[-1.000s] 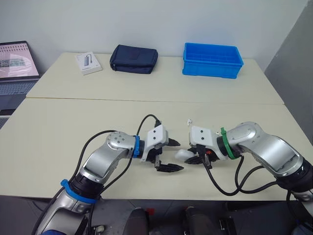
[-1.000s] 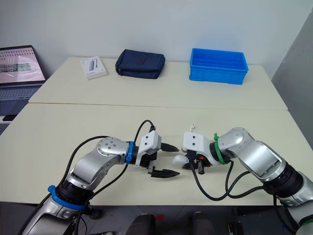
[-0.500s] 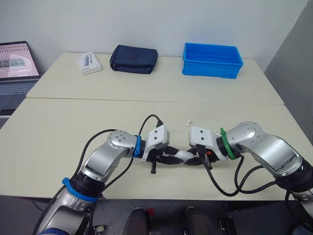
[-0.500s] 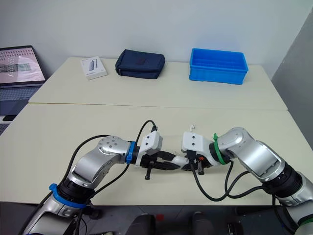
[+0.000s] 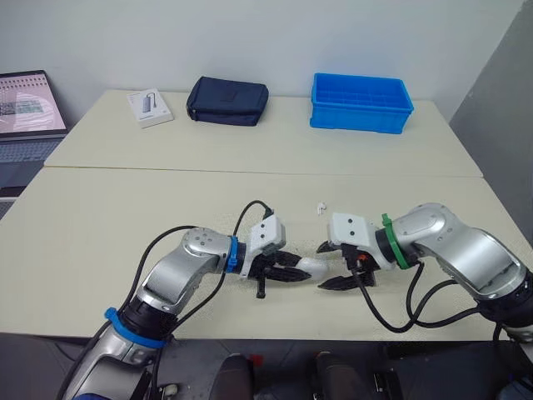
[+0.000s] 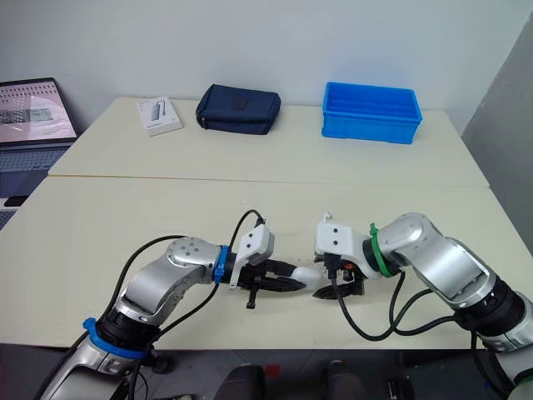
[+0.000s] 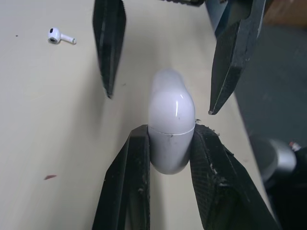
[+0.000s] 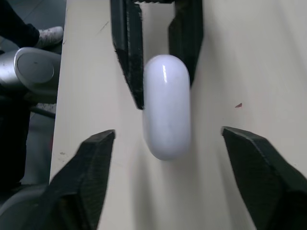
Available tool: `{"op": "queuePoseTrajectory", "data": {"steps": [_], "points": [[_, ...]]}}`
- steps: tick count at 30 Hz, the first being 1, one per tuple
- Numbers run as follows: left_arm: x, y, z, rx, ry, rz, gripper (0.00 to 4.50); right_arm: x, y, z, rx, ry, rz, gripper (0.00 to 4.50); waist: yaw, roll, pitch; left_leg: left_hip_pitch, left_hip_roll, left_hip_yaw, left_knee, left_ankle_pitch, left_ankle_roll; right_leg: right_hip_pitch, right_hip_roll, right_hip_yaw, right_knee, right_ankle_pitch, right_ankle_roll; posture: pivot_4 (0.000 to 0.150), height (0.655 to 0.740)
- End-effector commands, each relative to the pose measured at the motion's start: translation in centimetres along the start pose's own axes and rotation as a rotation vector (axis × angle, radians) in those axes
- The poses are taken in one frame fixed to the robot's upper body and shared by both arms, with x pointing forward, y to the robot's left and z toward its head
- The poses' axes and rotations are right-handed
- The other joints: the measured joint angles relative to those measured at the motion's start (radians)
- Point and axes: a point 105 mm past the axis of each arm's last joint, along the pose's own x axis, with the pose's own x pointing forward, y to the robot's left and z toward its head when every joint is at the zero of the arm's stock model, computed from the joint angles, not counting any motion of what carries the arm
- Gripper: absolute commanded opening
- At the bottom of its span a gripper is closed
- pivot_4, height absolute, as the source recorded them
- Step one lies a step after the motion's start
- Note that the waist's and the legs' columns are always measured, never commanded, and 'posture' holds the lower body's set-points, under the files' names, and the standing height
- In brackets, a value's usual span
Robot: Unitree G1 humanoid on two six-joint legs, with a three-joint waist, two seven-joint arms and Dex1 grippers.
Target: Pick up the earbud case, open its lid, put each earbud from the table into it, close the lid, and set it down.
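The white earbud case (image 5: pixel 313 265) hangs lid-closed just above the table's front edge, and my left gripper (image 5: pixel 298 267) is shut on one end of it. The left wrist view shows the case (image 7: pixel 171 129) pinched between both of its pads. My right gripper (image 5: pixel 327 267) stands open, its fingers (image 8: pixel 98 158) apart on either side of the case's free end (image 8: pixel 166 105) without touching it. One white earbud (image 5: pixel 319 206) lies on the table behind the grippers, also seen in the left wrist view (image 7: pixel 60 36).
A blue bin (image 5: pixel 362 102) stands at the back right of the far table. A navy pouch (image 5: pixel 227 100) and a white box (image 5: pixel 151 107) lie at the back centre and left. A laptop (image 5: pixel 29 108) sits at the far left.
My left gripper came in and shut on the case, which the right gripper had been holding. The right gripper has now let go and opened, drawing slightly to the right.
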Motion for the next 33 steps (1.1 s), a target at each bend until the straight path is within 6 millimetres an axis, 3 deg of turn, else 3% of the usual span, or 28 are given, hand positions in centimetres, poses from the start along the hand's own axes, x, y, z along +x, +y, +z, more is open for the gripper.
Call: {"op": "queuePoseTrajectory", "data": {"steps": [1, 6, 10, 22, 33], "points": [[-1.3, -0.1, 1.5, -0.030, -0.143, 0.008, 0.76, -2.4, -0.5, 0.8, -0.080, -0.025, -0.066, 4.50, 0.000, 0.000, 0.000, 0.000, 0.000, 0.000, 0.000, 0.000, 0.000, 0.000, 0.000, 0.000, 0.000, 0.000, 0.000, 0.150, 0.7400], [-2.3, 0.1, 0.5, -0.076, -0.264, 0.068, 0.76, -3.7, -0.1, 2.7, -0.144, -0.151, -0.106, 4.50, 0.000, 0.000, 0.000, 0.001, 0.000, 0.001, 0.000, 0.000, 0.000, 0.001, 0.000, 0.000, 0.000, 0.000, 0.000, 0.150, 0.7400], [-2.0, -0.3, 0.3, -0.012, -0.272, 0.074, 0.76, -3.0, 0.1, 3.6, -0.150, -0.189, -0.108, 4.50, 0.001, 0.000, 0.000, 0.002, 0.000, 0.000, 0.000, 0.000, 0.000, 0.001, 0.001, 0.001, 0.001, 0.000, 0.000, 0.150, 0.7400], [-1.2, -0.8, 0.6, 0.072, -0.243, 0.032, 0.76, -0.5, -2.0, 4.2, -0.154, -0.193, -0.123, 4.50, 0.000, 0.000, 0.000, 0.002, 0.000, 0.001, 0.002, 0.000, 0.000, 0.001, 0.001, 0.002, 0.003, 0.001, 0.000, 0.150, 0.7400], [-1.2, -1.0, 0.1, 0.121, -0.216, 0.022, 0.76, -1.4, -3.0, 5.2, -0.105, -0.235, -0.127, 4.50, 0.000, 0.000, 0.000, 0.007, 0.000, 0.001, 0.003, 0.000, 0.000, 0.001, 0.001, 0.003, 0.012, -0.001, -0.003, 0.150, 0.7400]]}}
